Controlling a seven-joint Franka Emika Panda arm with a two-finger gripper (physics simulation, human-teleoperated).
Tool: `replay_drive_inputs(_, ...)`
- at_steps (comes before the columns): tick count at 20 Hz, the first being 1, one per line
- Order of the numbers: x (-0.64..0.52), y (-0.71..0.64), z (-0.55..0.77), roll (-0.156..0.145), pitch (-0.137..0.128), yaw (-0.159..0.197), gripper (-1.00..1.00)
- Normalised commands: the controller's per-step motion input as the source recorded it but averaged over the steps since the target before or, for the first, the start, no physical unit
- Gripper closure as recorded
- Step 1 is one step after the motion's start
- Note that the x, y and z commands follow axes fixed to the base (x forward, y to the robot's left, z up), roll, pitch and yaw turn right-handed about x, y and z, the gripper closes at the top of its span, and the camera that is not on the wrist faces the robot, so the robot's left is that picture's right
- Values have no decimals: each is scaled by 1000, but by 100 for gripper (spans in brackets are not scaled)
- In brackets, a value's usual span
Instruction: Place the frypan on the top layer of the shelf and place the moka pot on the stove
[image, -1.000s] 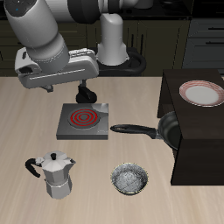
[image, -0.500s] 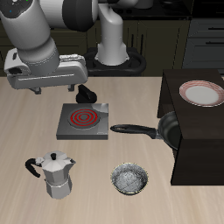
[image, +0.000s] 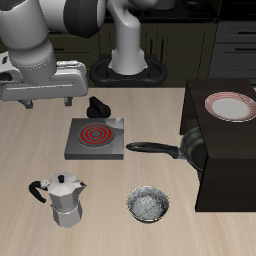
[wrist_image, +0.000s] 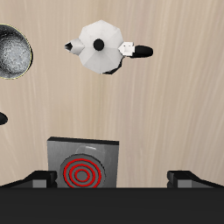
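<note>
One moka pot (image: 64, 198) stands at seven o'clock from the stove (image: 95, 139); the end effector (wrist_image: 111, 178) hovers, fingers spread.

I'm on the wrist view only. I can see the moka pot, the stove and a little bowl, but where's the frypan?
Observer: The frypan is on the table beside the stove. Its handle points toward the stove, and its pan end is at the base of the shelf. I cannot tell whether it is tucked inside.
Operator: Okay, and is the shelf's top layer free for it?
Observer: Not entirely. A red-rimmed plate sits on the top and takes up much of what is visible.
</note>
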Motion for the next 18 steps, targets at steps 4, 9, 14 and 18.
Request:
replay_drive_inputs(4,304,-181,96,-18,-25,24,-100)
replay_drive_inputs(9,205,10,-5,-18,-49,-2,-100)
replay_drive_inputs(14,151,144,-106,1,-39,-32,-100)
replay_drive_inputs(18,-59,236,-112,-1,-113,13,-100)
